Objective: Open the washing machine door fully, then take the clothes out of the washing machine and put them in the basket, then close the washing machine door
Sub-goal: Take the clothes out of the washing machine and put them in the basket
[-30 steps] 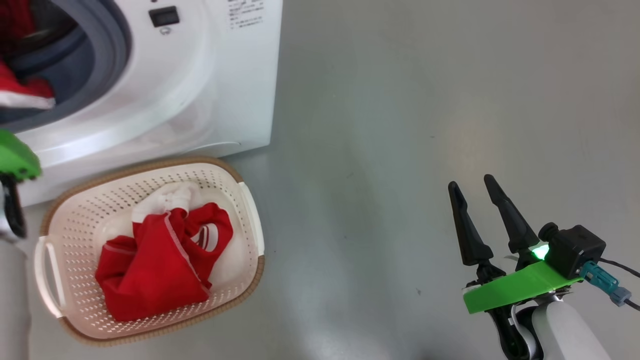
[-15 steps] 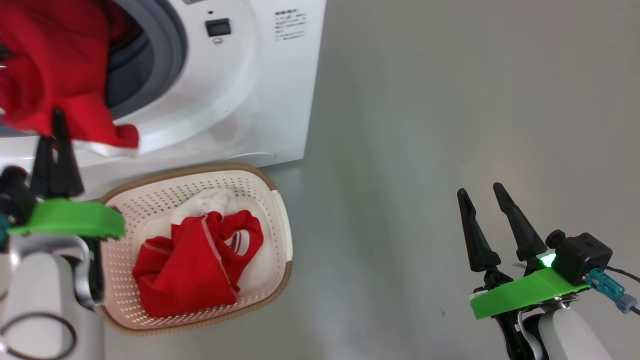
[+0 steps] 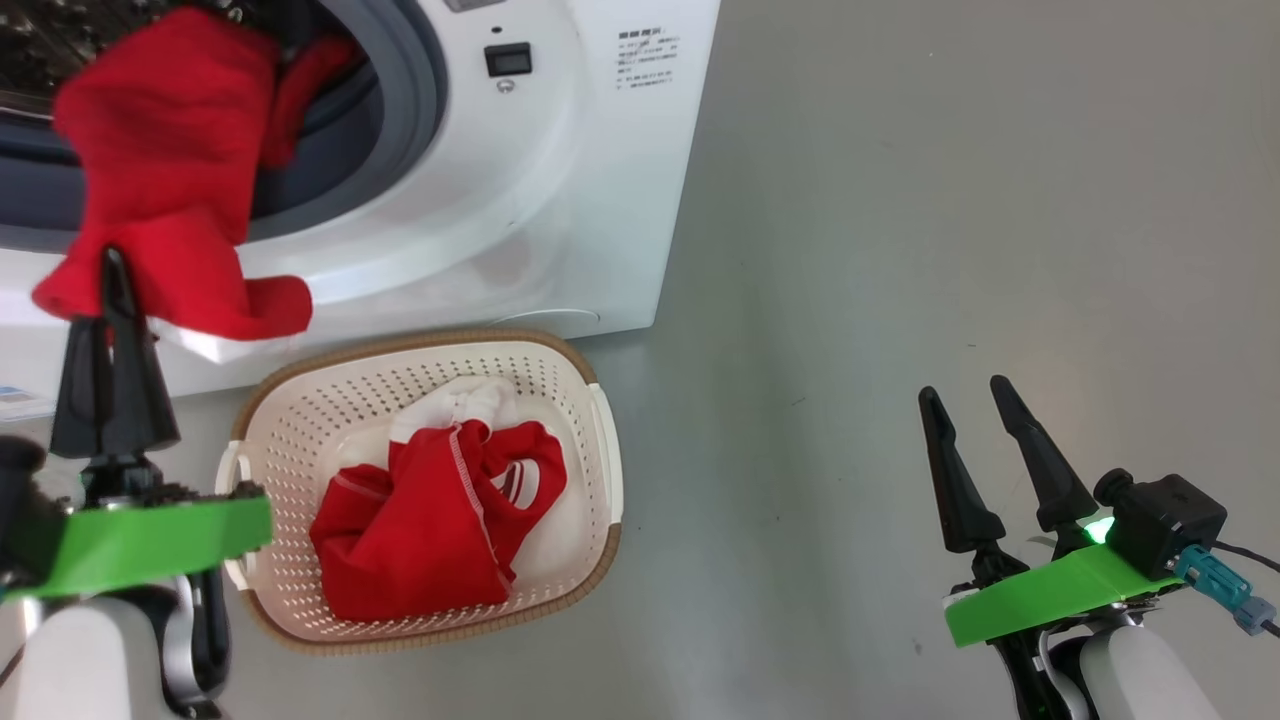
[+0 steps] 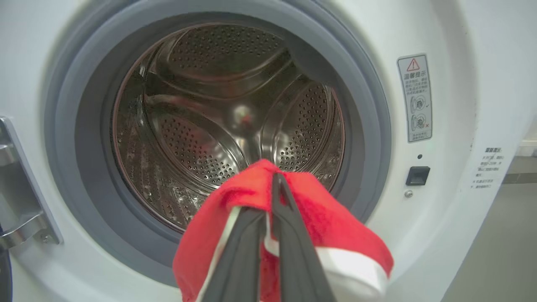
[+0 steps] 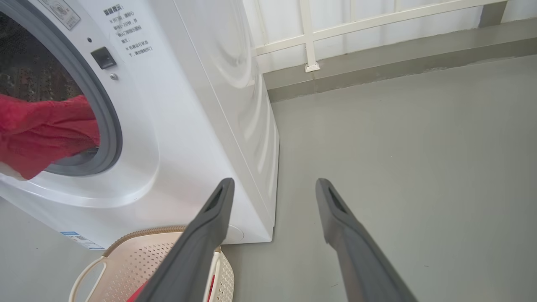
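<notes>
**Change over the last second**
- left claw (image 3: 110, 270) brought up from the frame edge into plain sight
- head camera swung as well, so washing machine (image 3: 560, 200) and basket (image 3: 603, 440) displaced in the picture without moving
- red garment (image 3: 170, 150) hauled up from the lip of the opening to hang from the fingertips, tail trailing back over the grey ring (image 3: 425, 100)

**Meaning for the task, as judged**
- extraction nearly done
- carry and drop into the basket pending, door closing after that

**Left claw (image 4: 273, 184), wrist view**
- clamped fully shut on a fold of the red garment (image 4: 319, 214), white trim (image 4: 352, 272) drooping beneath
- steel drum (image 4: 235, 105) straight ahead of the tips, apparently bare of other clothes

**Washing machine**
- ahead and to the right of the left claw

**Basket**
- just right of the left claw's wrist, a second red garment (image 3: 430, 540) already inside

**Right claw (image 3: 964, 390)**
- spread wide, holding nothing, touching nothing
- poised over bare floor (image 3: 900, 250), basket well apart to its left
</notes>
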Tool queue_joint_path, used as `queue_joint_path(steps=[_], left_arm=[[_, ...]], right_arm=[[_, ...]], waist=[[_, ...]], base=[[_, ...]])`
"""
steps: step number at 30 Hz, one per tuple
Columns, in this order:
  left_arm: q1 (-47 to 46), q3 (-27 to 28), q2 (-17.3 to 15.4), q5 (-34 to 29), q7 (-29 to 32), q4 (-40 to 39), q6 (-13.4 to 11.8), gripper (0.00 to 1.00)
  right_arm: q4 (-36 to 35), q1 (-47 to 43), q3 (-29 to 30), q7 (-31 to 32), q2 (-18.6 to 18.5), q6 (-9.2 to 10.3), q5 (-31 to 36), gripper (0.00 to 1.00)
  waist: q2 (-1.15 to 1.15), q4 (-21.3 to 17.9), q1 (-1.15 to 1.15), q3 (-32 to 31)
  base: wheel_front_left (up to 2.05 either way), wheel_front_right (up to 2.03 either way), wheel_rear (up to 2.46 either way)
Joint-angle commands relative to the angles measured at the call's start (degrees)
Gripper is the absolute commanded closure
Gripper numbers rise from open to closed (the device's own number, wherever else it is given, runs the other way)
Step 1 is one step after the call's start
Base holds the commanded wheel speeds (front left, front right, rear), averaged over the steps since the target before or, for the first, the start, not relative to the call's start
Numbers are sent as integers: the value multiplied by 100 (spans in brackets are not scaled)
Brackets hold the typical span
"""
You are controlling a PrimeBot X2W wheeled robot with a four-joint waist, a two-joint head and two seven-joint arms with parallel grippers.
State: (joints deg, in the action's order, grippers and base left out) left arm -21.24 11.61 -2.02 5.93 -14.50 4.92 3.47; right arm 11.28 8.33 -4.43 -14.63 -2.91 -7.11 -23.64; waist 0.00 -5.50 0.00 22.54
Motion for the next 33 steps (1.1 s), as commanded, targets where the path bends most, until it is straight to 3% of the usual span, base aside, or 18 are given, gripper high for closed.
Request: queue_joint_path(steps=[1, 5, 9, 19, 23, 29, 33], left_arm=[[187, 99, -95, -65, -50, -490, -70, 100], [441, -194, -89, 74, -50, -873, -248, 100], [549, -378, -88, 215, -50, -634, -357, 100], [311, -350, -87, 313, -50, 659, -178, 99], [0, -339, -87, 186, -50, 1417, -55, 88], [-708, -191, -171, -126, -50, 2652, 70, 53], [-1078, -102, -293, -234, -50, 3178, 49, 50]], right_arm=[[-131, -58, -125, -37, -37, -37, 46, 0], [-128, -42, -152, -37, -45, -37, 33, 0], [-118, -15, -198, -37, -44, -37, 23, 0], [-119, 69, -232, -37, -36, -37, -6, 0], [-135, 143, -248, -37, -25, -37, -24, 0], [-164, 354, -302, -37, -6, -37, -74, 0], [-175, 455, -330, -37, -1, -37, -127, 0]], waist=[[0, 18, 0, 20], [0, 31, 0, 61], [0, 11, 0, 100], [0, -112, 0, 296], [0, -159, 0, 489], [0, -331, 0, 893], [0, -459, 0, 1101]], base=[[0, 0, 0], [0, 0, 0], [0, 0, 0], [0, 0, 0], [0, 0, 0], [0, 0, 0], [0, 0, 0]])
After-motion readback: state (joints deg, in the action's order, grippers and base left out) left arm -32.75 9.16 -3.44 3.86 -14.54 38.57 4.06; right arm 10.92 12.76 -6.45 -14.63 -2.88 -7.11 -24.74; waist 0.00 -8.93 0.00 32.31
